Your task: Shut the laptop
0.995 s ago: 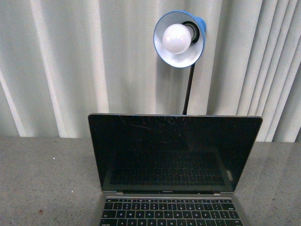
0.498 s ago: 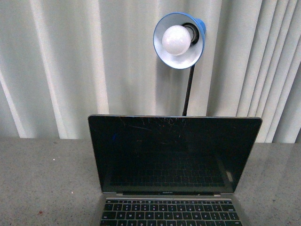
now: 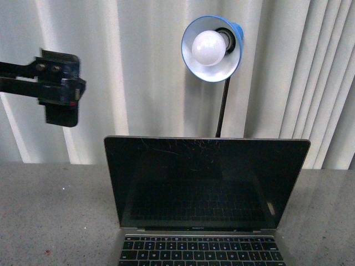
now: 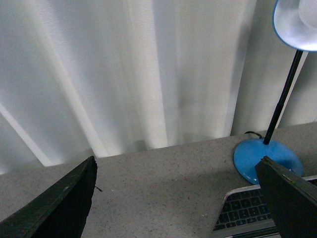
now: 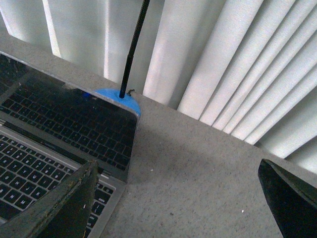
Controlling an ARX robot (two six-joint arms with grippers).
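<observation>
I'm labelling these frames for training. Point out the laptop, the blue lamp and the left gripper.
laptop (image 3: 205,183), front view, middle of its black screen.
blue lamp (image 3: 208,47), front view, on its white bulb.
left gripper (image 4: 176,198), left wrist view, midway between its open fingertips.

White curtain (image 3: 138,72), blue lamp (image 3: 212,47), grey counter (image 3: 55,210)

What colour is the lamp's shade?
Blue outside, pale inside. The front view shows the lamp shade best.
</observation>
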